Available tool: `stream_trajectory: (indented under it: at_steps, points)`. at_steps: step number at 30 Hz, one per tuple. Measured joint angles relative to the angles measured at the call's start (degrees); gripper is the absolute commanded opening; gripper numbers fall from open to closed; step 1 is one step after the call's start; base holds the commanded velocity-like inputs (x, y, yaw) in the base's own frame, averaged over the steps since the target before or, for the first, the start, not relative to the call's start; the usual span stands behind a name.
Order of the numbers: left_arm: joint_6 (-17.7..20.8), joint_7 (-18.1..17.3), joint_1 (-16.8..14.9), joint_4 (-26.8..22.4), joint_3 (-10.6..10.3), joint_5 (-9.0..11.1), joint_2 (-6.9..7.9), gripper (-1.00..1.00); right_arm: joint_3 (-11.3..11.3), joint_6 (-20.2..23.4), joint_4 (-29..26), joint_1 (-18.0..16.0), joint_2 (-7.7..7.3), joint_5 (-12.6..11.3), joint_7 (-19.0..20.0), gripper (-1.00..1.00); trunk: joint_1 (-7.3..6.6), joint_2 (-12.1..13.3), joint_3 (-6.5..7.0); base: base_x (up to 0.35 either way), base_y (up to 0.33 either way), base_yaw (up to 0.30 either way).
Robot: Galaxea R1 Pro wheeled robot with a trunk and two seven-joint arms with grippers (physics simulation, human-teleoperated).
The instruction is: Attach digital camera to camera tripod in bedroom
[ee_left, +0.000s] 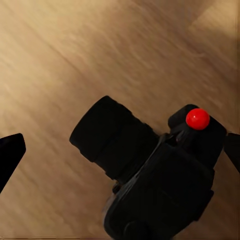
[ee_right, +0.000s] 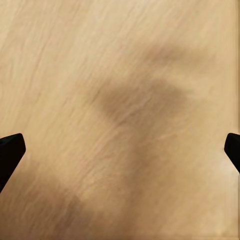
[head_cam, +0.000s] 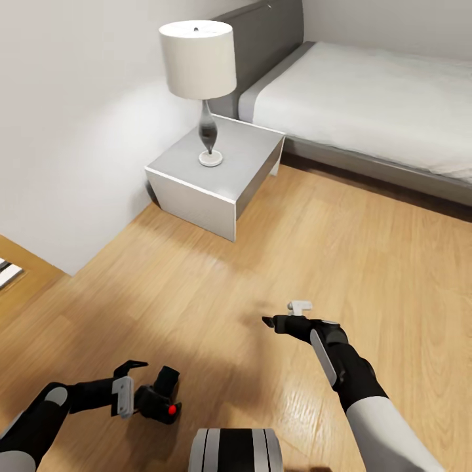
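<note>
Currently, in the head view, the left gripper (head_cam: pixel 134 387) is open at the digital camera (head_cam: pixel 160 395), which rests on the wood floor (head_cam: pixel 262 262); the right gripper (head_cam: pixel 288 314) hangs empty ahead. Once it is gripped, keep the camera level while travelling; the tripod must be located first.

In the left wrist view, the digital camera (ee_left: pixel 150 175) sits between widely spread fingers; they do not clamp it.

In the right wrist view, the fingertips (ee_right: pixel 10 152) stand wide apart, released.
</note>
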Motion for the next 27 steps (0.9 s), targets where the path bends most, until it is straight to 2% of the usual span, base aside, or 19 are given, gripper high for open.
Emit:
stream_trajectory:
  at_steps: [1, 2, 3, 15, 20, 21, 22, 27]
  points:
    - [0.0, 0.0, 0.0, 0.1, 0.0, -0.3, -0.01, 1.0, 0.0, 0.0, 0.0, 0.0, 0.0, 0.0, 0.0, 1.0, 0.0, 0.0, 0.0, 0.0, 0.0, -0.017]
    - [0.0, 0.0, 0.0, 0.2, 0.1, -3.1, -0.01, 1.0, 0.0, 0.0, 0.0, 0.0, 0.0, 0.0, 0.0, 1.0, 0.0, 0.0, 0.0, 0.0, 0.0, -0.011]
    - [0.1, 0.1, 0.0, 0.3, 0.2, -3.6, -0.02, 1.0, 0.0, 0.0, 0.0, 0.0, -0.04, 0.0, 0.0, 1.0, 0.0, 0.0, 0.0, 0.0, 0.0, -0.009]
    - [0.2, 0.0, 0.0, -0.2, 0.4, -4.7, 0.57, 1.0, 0.1, -0.1, 0.0, 0.0, -0.01, 0.0, 0.0, 1.0, 0.0, 0.0, 0.0, 0.0, 0.0, -0.002]
    - [0.5, -0.2, 0.1, -0.3, 0.5, -6.7, 1.25, 1.0, 0.1, -0.1, 0.0, 0.0, -0.01, 0.1, 0.0, 1.0, 0.0, 0.0, 0.0, 0.0, 0.0, 0.0]
    - [1.2, -0.2, 0.1, -0.5, 0.5, -8.5, 1.34, 1.0, 0.1, -0.2, 0.0, 0.0, -0.03, 0.1, -0.1, 1.0, 0.0, 0.0, 0.0, 0.0, 0.0, 0.0]
    - [1.8, -0.2, 0.1, -0.5, 0.5, -9.2, 1.32, 1.0, 0.1, -0.2, 0.0, 0.0, -0.05, 0.1, -0.1, 1.0, 0.0, 0.0, 0.0, 0.0, 0.0, 0.0]
    - [3.0, 0.0, 0.1, -0.6, 0.5, -10.2, 1.12, 1.0, 0.1, -0.2, 0.0, 0.0, -0.09, 0.3, -0.1, 1.0, 0.0, 0.0, 0.0, 0.0, 0.0, 0.0]
